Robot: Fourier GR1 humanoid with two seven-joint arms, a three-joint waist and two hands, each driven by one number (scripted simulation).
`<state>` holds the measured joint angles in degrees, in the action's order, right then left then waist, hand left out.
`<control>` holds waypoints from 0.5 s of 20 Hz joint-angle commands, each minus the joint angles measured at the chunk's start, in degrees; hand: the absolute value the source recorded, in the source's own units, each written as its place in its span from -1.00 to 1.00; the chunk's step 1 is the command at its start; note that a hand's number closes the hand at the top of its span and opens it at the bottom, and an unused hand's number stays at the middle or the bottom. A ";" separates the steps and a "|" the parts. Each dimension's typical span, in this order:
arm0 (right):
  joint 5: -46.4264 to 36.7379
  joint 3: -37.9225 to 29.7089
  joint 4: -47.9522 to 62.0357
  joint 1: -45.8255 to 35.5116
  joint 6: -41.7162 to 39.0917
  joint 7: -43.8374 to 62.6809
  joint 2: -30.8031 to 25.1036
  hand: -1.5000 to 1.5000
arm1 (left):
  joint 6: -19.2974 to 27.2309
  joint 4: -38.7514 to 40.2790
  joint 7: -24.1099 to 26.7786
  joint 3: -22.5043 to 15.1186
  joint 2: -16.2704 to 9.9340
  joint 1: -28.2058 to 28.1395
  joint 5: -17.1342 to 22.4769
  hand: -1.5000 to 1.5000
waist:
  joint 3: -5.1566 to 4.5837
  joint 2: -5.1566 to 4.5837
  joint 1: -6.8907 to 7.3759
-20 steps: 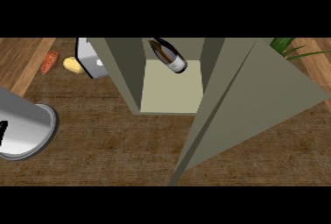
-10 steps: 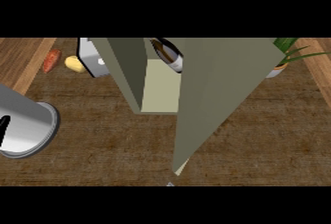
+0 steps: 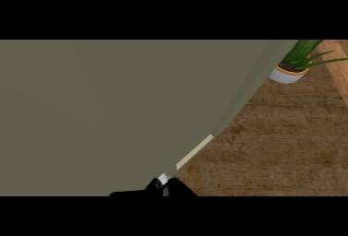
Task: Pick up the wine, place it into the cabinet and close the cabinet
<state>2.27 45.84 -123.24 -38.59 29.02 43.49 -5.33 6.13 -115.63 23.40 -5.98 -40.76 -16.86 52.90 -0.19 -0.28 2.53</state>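
Cabinet door (image 3: 115, 115) now swung across almost the whole view, where half a second ago the open compartment and the wine showed beside it. Wine hidden behind the door (last seen lying inside the cabinet). Grey metal container and food at the left likewise covered. Black hand (image 3: 163, 188) at the door's lower edge, touching it; fingers apart or together, and left or right, cannot tell. Potted plant (image 3: 293, 64) top right. Bare wooden counter (image 3: 285, 147) open on the right.

The flat grey-green cabinet door (image 3: 115, 115) is blocking everything behind it; below it, a black hand (image 3: 163, 188) is being cropped, fingers unreadable.
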 commanded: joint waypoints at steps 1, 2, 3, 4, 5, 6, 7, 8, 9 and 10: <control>5.40 -6.63 13.06 -12.97 2.54 -2.29 5.06 1.00 | -1.26 0.81 -0.37 1.01 0.43 -0.77 0.49 -1.00 | 0.01 -0.04 0.74; 7.04 -7.67 15.04 -17.61 2.95 -1.56 5.12 1.00 | 0.52 2.26 -0.42 0.01 1.38 2.45 -0.92 -1.00 | 0.00 -0.10 0.11; 6.94 -5.96 17.85 -20.96 5.11 -2.29 5.16 1.00 | -0.37 1.36 -0.67 0.18 1.23 1.22 -0.56 -1.00 | 0.00 0.13 0.42; 9.20 -10.98 22.33 -21.35 1.96 -4.40 5.20 1.00 | 0.09 -0.99 -2.37 1.84 -0.28 0.30 0.62 -1.00 | 0.08 -0.08 0.86; 10.01 -8.75 24.93 -21.86 2.56 -7.51 5.23 1.00 | 1.33 1.74 -1.13 -0.15 2.59 2.33 -1.47 -1.00 | 0.09 -0.06 -0.35; 11.72 -11.48 27.20 -26.25 3.58 -7.23 5.25 1.00 | 2.03 0.19 -4.18 2.84 0.31 3.67 1.63 -1.00 | 0.09 -0.10 0.29; 11.68 -12.65 28.79 -27.45 3.42 -7.11 5.27 1.00 | -0.09 -0.11 -0.58 0.29 2.83 -1.09 -1.46 -1.00 | 0.08 0.16 0.09; 10.23 -10.46 32.70 -29.96 4.63 -8.90 5.28 1.00 | 2.24 0.25 -1.89 0.00 2.60 2.46 -2.33 -1.00 | 0.07 0.06 -0.17; 8.76 -14.37 34.62 -29.20 -1.24 -9.72 5.29 1.00 | 1.31 2.97 -1.38 0.22 3.62 3.64 -1.76 -1.00 | 0.09 -0.08 -1.13; 8.20 -15.91 35.81 -32.57 -2.70 -7.52 5.30 1.00 | 1.46 3.14 -2.93 1.83 2.53 4.05 -0.75 -1.00 | 0.10 0.08 -1.33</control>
<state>10.90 34.53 -95.60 -63.93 30.13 36.77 -0.49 7.19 -114.20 21.64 -5.17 -38.65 -14.58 51.99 -0.12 -0.26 2.12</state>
